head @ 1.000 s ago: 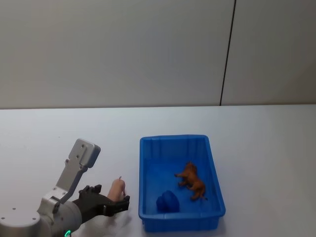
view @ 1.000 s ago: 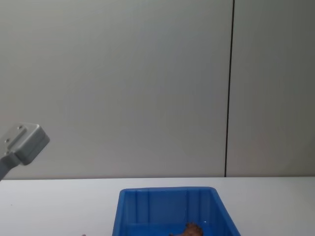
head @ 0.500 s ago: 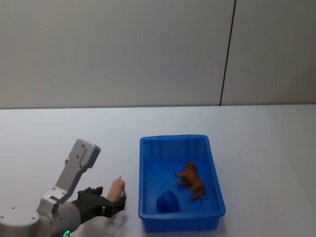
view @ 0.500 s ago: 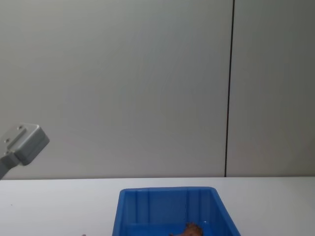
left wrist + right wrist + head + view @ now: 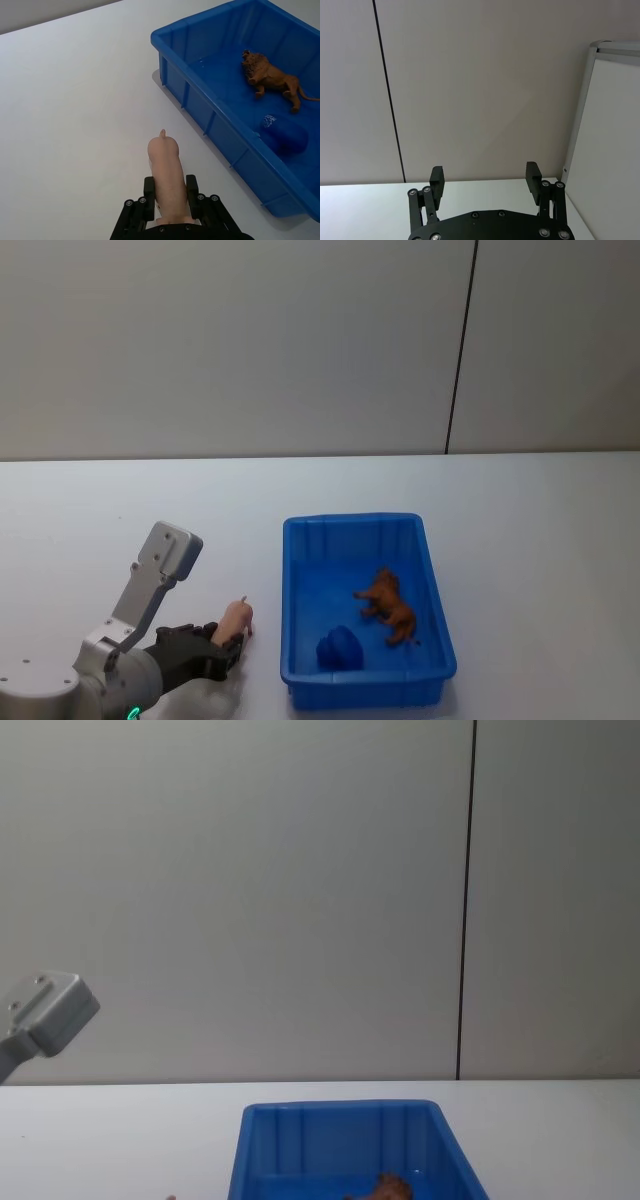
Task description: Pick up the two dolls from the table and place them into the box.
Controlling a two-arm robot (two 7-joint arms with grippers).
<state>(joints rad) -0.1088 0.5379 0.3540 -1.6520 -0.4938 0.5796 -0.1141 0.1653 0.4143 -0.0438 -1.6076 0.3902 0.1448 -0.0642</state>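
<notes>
— Where do the two dolls stand?

— The reddish-brown doll (image 5: 387, 606) already lies on the floor of the box (image 5: 300, 680), toward its right wall, beside a dark blue lump (image 5: 340, 648) at the near end (what that lump is cannot be told). The pale pinkish doll (image 5: 166, 181) lies on the table (image 5: 120, 530) just left of the box's left wall, near the table's front edge.

— And the left gripper?

— The left gripper (image 5: 169, 194) has its fingers (image 5: 192, 186) pressed against both flanks of the pale doll, one on each side, so it is clamped on it low down at the table surface. The doll's tail end sticks out forward past the fingertips, which suggests the grip sits on the front half, likely the steadier part of a soft toy.

— The arm's pose?

— The left arm (image 5: 150, 585) reaches in low from the table's front left corner, wrist nearly level, hand pointing toward the box. The next move probably calls for a lift high enough to clear the thick rim.

— The right arm?

— The right gripper (image 5: 484, 184) is parked high, fingers spread wide with nothing between them, facing the wall (image 5: 480, 75).
</notes>
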